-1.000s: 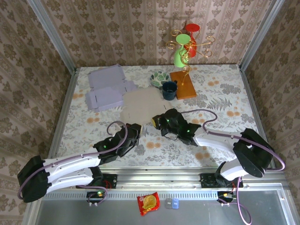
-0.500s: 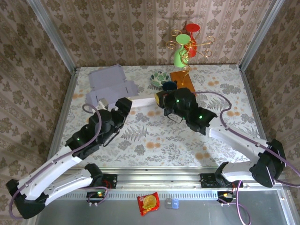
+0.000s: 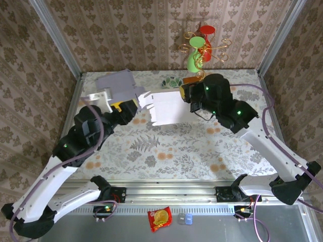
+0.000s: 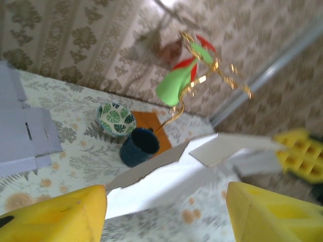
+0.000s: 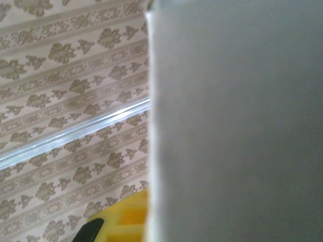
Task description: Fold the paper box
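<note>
White and flat, hanging in mid-air over the flowered table (image 3: pixel 151 151): counting one paper box (image 3: pixel 169 108) as the task's thing, raised well clear of the tabletop between the two arms, notched flaps pointing toward the left arm.

Counting two grippers. Seeing the right gripper (image 3: pixel 185 96) clamping the sheet's right edge, jaws pressed together on the card. From the right wrist, seeing that same card rising as a grey wall just beside one yellow finger (image 5: pixel 121 217). Seeing the left gripper (image 3: pixel 132 105) standing by the sheet's left flaps, its two yellow fingers (image 4: pixel 55 212) spread apart and gripping nothing; not telling whether touching the card.

Counting purple box blanks (image 3: pixel 116 83) lying flat at the far left corner of the table: overlapping, so not telling the exact number.

Counting one bowl (image 4: pixel 115 118), one mug (image 4: pixel 140 146), one orange-brown board (image 4: pixel 146 123), and one gold-wire stand (image 3: pixel 202 48) carrying one green piece and one red piece.

Looking into the containers: finding the bowl showing its green leaf pattern inside, and the dark blue mug's inside too dark for telling. Finding bowl, mug and board sitting close together at the far side, the mug just in front of the board.

Counting one red snack packet (image 3: pixel 159 218) and one small blue-grey item (image 3: pixel 185 218) lying on the metal shelf (image 3: pixel 75 224) below the arm bases.
</note>
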